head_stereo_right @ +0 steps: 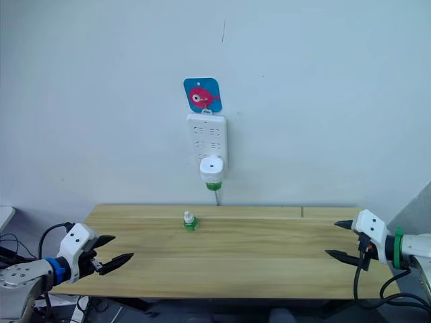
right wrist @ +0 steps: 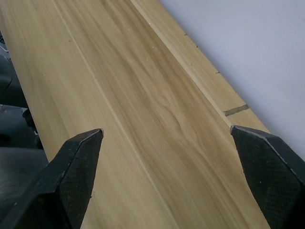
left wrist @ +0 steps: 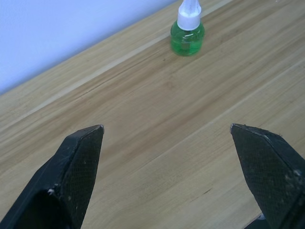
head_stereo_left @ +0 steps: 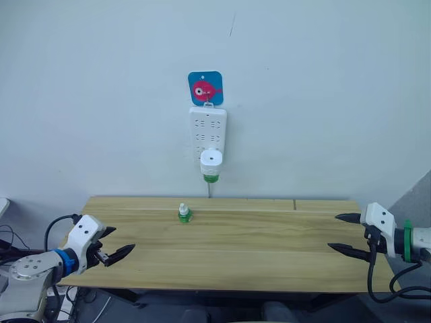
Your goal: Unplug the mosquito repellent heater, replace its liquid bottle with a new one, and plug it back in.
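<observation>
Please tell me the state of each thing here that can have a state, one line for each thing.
mosquito repellent heater: plugged into the strip, green bottle fitted below.
power strip: hanging on the wall from a hook.
spare bottle: upright on the table, capped.
left gripper: open, empty.
right gripper: open, empty.

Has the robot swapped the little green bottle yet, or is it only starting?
Only starting. Nothing looks done: the mosquito repellent heater is plugged into the power strip on the wall, a green bottle under it. Nothing is in hand: the left hand and right hand are open above the table. The spare bottle stands untouched. Unplugging, swapping and replugging remain.
</observation>
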`<state>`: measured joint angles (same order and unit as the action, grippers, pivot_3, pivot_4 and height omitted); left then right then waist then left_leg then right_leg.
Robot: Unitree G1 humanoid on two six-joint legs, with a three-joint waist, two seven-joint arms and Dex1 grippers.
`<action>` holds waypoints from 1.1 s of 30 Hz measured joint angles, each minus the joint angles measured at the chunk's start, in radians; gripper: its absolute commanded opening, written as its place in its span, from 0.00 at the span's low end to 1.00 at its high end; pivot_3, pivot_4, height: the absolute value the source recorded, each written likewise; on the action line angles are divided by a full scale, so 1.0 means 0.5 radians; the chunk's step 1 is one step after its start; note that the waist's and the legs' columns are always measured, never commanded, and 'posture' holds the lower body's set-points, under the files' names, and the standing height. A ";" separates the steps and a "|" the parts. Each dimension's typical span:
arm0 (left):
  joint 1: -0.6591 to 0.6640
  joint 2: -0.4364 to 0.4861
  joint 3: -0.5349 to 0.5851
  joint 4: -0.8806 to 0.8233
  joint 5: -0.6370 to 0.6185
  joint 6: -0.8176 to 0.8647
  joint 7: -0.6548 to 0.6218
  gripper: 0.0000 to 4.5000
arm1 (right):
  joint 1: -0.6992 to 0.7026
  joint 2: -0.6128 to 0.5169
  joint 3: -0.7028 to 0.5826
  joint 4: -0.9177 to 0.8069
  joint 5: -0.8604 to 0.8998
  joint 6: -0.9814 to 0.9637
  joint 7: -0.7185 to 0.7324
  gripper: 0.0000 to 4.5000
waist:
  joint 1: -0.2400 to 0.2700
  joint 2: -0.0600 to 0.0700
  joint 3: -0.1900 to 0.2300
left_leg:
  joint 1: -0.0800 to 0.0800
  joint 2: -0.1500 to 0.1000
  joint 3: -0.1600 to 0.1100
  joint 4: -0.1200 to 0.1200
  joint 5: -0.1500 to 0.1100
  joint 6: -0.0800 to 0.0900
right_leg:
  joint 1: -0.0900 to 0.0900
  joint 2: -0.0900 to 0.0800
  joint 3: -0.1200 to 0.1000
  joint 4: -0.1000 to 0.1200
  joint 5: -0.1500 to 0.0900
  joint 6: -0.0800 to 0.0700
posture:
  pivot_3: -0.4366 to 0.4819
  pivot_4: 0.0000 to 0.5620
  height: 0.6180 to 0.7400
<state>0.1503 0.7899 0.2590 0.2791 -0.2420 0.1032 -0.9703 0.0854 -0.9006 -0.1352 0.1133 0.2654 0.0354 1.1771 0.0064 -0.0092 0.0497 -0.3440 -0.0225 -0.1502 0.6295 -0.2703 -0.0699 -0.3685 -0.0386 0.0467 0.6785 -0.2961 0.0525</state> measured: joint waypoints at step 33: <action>-0.114 0.077 0.110 0.184 -0.113 -0.155 -0.139 0.99 | 0.116 -0.038 -0.046 -0.240 0.042 0.219 -0.062 1.00 | -0.005 -0.001 -0.001 | 0.000 0.001 0.000 0.000 0.000 0.000 | 0.000 0.000 -0.001 0.000 0.000 0.000 | 0.48 0.00 1.00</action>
<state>0.0935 0.8281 0.3141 0.3712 -0.2986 0.0258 -1.0396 0.1432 -0.9197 -0.1579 -0.0065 0.2863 0.1449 1.1463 0.0041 -0.0094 0.0493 -0.3441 -0.0222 -0.1502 0.6294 -0.2703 -0.0699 -0.3686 -0.0385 0.0464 0.6783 -0.2963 0.0524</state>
